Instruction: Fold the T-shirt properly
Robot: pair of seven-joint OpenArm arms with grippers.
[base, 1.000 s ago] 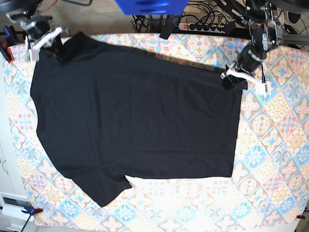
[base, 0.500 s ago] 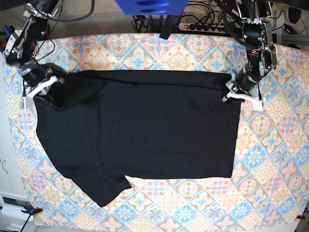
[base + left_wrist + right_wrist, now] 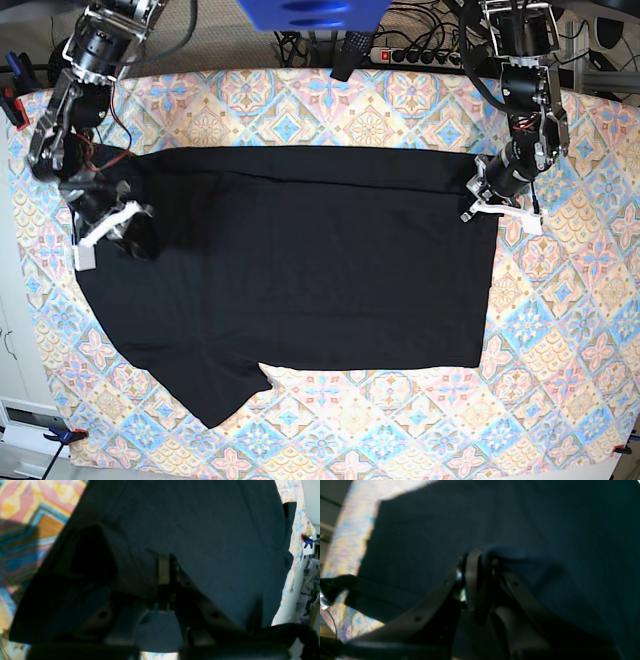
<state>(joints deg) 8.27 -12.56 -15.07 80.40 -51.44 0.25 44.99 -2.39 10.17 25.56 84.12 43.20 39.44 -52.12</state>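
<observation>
Jaws, left: my left gripper (image 3: 167, 566) is clenched on the hem corner of the T-shirt (image 3: 300, 270), black cloth bunched around both fingers.
Jaws, right: my right gripper (image 3: 480, 562) pinches a fold of the same cloth near the sleeve, fingers close together.
T-shirt: lies flat on the patterned tablecloth (image 3: 560, 330), top part folded over into a straight edge running between my two grippers.
Sleeve: one short sleeve points toward the near table edge.
Off to one side: a power strip (image 3: 425, 54) and cables sit beyond the table.
</observation>
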